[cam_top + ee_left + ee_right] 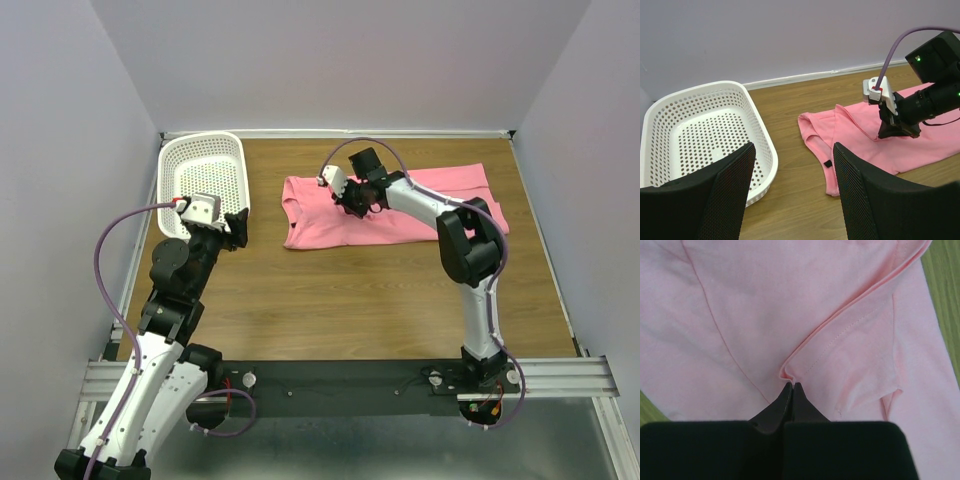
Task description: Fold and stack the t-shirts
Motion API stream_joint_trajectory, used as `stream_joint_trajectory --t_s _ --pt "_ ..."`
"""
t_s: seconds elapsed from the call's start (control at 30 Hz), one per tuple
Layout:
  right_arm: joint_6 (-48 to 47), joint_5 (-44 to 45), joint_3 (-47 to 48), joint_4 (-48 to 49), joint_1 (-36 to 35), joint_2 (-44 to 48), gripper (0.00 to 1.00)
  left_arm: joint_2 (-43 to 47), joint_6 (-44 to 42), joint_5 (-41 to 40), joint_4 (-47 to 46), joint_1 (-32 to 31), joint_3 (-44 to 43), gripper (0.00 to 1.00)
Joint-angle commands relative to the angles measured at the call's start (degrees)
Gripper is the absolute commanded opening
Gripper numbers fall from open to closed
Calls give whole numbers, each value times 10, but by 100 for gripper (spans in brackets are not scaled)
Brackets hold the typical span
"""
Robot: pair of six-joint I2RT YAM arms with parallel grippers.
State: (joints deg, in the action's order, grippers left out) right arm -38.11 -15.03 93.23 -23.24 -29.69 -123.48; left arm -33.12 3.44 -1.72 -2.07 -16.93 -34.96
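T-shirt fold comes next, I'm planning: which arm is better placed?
Right. The right end effector is shut on a fold of the t-shirt; the left end effector hangs open by the basket, off the cloth.

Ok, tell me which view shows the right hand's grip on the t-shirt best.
The right wrist view: the right hand is shut, fingertips pinching a stitched fold of the t-shirt close up. The top view shows the hand's back over the shirt; the left wrist view shows it sidelong, farther off.
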Motion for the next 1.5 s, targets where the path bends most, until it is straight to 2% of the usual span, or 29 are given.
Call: stream_joint_trajectory --t_s 0.0,0.07,0.27,0.3,0.33,0.37,0.4,0.57,0.6,0.67,0.7,0.73,0.77,0.8,0.87,0.9,0.93,0.97,1.03,1.07,1.1,1.2,1.33,1.47 --pt "25 25 19 16 5 -1 1 3 -2 13 -5 2 -4 72" --pt "48 46 20 39 15 6 1 3 -2 14 -5 3 -3 72" --pt "122 197 -6 159 60 30 2 3 1 15 -6 2 -3 72" --pt "137 209 -3 164 65 28 17 3 2 15 -6 3 -4 72" --pt "144 227 -1 165 68 27 63 3 3 15 -7 3 -3 72" --pt "148 228 -1 164 73 27 86 3 5 15 -8 2 -4 72" --pt "148 202 -14 165 79 38 100 2 9 32 -9 3 -4 72" --pt "166 156 -45 164 89 84 100 -4 116 103 -23 3 11 72" --pt "164 136 -52 163 95 94 100 -9 193 112 -26 2 20 72" --pt "148 32 -88 156 107 142 100 -18 272 156 -51 2 66 70" --pt "118 -20 -104 151 112 162 100 -24 360 168 -65 2 87 62" --pt "92 -149 -117 120 118 179 100 -34 395 178 -92 0 131 57" --pt "62 -207 -132 96 120 209 98 -48 428 187 -104 -4 150 55" --pt "-8 -292 -159 43 121 221 93 -79 469 171 -108 -23 171 54" --pt "-85 -350 -189 -6 120 251 82 -116 502 100 -109 -55 176 54" --pt "-123 -354 -225 -18 114 260 58 -154 543 74 -108 -87 172 54" --pt "-133 -345 -240 -20 109 269 49 -176 567 48 -106 -106 168 54" --pt "-141 -330 -254 -20 103 277 46 -196 584 2 -105 -120 161 55" --pt "-164 -267 -291 -18 80 299 47 -264 614 -27 -102 -142 136 58" --pt "-166 -252 -301 -17 74 305 53 -287 639 -36 -99 -144 128 58" --pt "-166 -244 -308 -16 70 309 55 -328 646 -54 -103 -146 120 59" --pt "-157 -236 -335 -6 70 326 56 -398 681 -87 -116 -150 93 60" --pt "-139 -240 -352 7 70 347 57 -489 731 -125 -58 -152 23 60" --pt "-131 -232 -353 11 71 356 57 -562 748 -149 -45 -152 -21 56"
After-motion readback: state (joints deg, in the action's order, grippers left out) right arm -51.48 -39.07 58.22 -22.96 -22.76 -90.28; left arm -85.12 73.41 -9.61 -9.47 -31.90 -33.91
